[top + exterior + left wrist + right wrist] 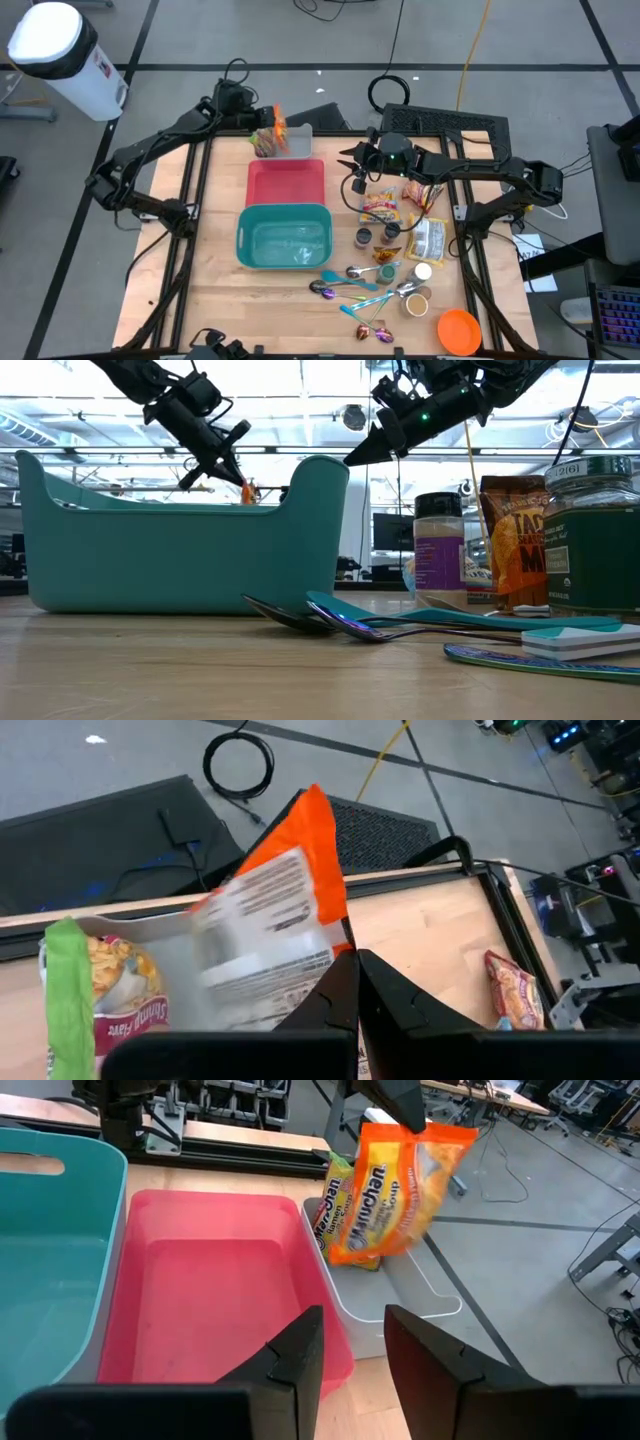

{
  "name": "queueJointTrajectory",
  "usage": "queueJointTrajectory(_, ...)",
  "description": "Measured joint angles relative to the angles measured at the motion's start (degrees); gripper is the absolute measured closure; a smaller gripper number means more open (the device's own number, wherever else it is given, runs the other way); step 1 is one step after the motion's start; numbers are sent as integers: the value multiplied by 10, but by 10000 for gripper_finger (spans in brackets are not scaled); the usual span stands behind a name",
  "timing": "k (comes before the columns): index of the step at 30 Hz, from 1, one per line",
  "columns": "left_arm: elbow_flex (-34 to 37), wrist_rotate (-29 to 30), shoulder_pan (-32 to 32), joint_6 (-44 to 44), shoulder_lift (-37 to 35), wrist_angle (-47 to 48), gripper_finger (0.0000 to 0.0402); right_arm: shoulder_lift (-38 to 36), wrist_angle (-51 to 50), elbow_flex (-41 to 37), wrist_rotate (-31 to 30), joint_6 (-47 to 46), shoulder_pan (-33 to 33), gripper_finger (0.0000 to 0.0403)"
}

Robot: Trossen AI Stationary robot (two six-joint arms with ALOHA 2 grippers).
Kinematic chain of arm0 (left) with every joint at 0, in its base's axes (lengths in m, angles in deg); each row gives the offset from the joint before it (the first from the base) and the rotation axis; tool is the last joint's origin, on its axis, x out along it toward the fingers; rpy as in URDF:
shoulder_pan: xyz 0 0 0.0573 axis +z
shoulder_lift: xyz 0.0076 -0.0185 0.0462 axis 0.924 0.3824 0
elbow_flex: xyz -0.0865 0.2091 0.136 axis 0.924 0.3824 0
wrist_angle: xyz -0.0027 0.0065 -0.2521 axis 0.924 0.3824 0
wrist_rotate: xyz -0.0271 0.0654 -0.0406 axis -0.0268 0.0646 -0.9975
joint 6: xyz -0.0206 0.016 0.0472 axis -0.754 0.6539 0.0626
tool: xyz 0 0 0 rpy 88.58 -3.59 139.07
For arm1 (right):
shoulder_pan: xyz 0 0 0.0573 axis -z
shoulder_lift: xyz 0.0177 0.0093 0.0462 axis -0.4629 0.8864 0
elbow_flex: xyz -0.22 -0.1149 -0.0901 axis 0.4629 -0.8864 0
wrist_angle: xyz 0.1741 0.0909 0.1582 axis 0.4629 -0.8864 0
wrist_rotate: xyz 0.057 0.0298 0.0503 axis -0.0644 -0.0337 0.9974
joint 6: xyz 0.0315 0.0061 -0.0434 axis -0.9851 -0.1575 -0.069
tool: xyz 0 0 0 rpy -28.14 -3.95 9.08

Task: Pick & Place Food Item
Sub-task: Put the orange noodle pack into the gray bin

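Clearly a carry in progress, read from the left arm across to the right:

Left gripper [262, 125]: clamped tight on the top edge of an orange ramen packet [400, 1180], which hangs free below the fingers; pinching the seam lets the bag dangle clear of the bins.

Ramen packet's place: directly under the left gripper, lifted above the grey tray [296, 142]; the lift seems meant to clear the tray wall.

Second packet [336, 1210]: yellow-green, leaning in the grey tray just behind the hanging one, not held.

Pink bin [286, 182]: just beyond the left gripper toward the table's middle, touching the grey tray; I judge that tray a likely drop spot, being right under the packet.

Teal bin [284, 236]: past the pink one, farther from the left gripper.

Right gripper [352, 157]: fingers slightly parted and holding nothing, raised beside the pink bin's far corner and pointed at the hanging packet, apparently waiting.

Loose goods [385, 207]: snack bags, jars and spoons lie behind and below the right gripper, untouched.
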Motion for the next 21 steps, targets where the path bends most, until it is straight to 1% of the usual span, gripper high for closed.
queueJointTrajectory(5, 1, 18, 0, 10, 0, 24, 401, 0, 0, 0, 0, 0, 0, 303)
queueJointTrajectory(9, 22, 21, -5, 7, 0, 3, 401, 0, 0, 0, 0, 1, 0, 303)
queueJointTrajectory(16, 49, 20, -6, 6, 0, 0, 401, 0, 2, 0, 0, 1, 0, 303)
queueJointTrajectory(21, 55, 20, -6, 9, 0, 3, 401, 0, 2, 0, 0, 1, 0, 303)
